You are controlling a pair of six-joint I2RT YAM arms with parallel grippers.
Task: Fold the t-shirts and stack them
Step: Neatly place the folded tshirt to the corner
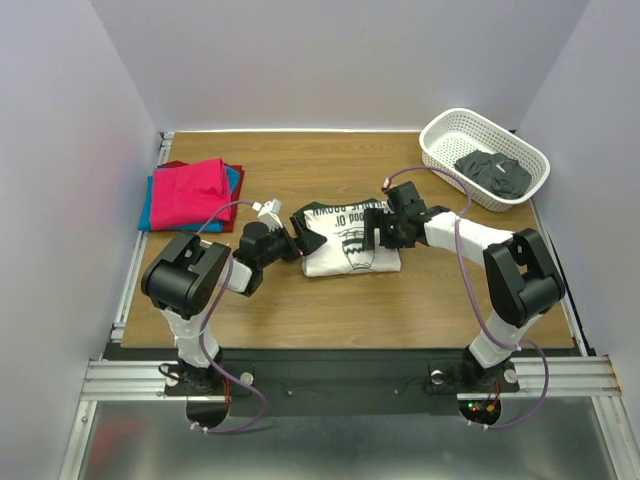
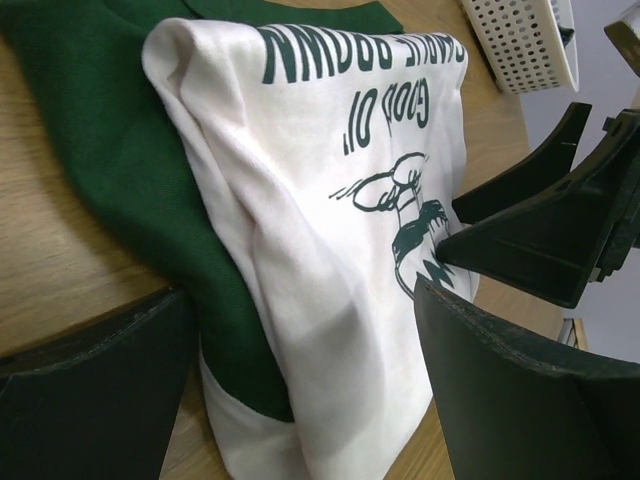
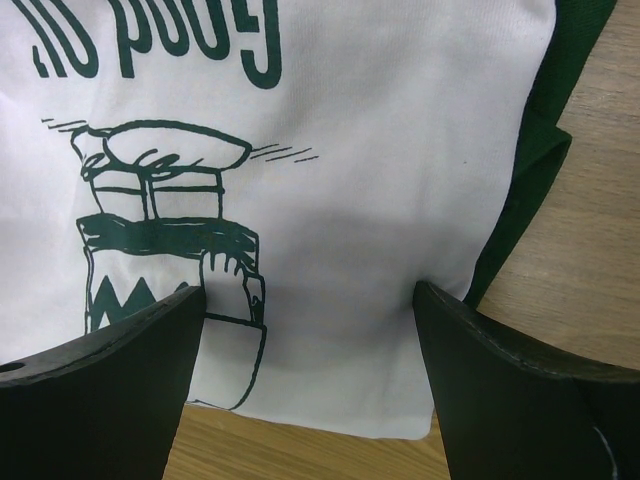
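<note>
Soft, creased white t-shirt (image 1: 345,255), folded rectangular on the wooden surface (image 1: 300,310); left gripper (image 2: 300,300) and right gripper (image 3: 310,300) flank it, both spread wide and empty.

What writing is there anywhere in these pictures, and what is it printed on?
"GOOD OL'": dark green print on the white t-shirt, upside down in the left wrist view.
"CHARLIE BROWN": the line beyond it on the same shirt, also upside down.
Top view: same print, small but partly readable. No other writing.

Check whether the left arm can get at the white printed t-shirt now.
Probably yes: the left end effector sits open at the left edge of the t-shirt, with nothing between them.
</note>
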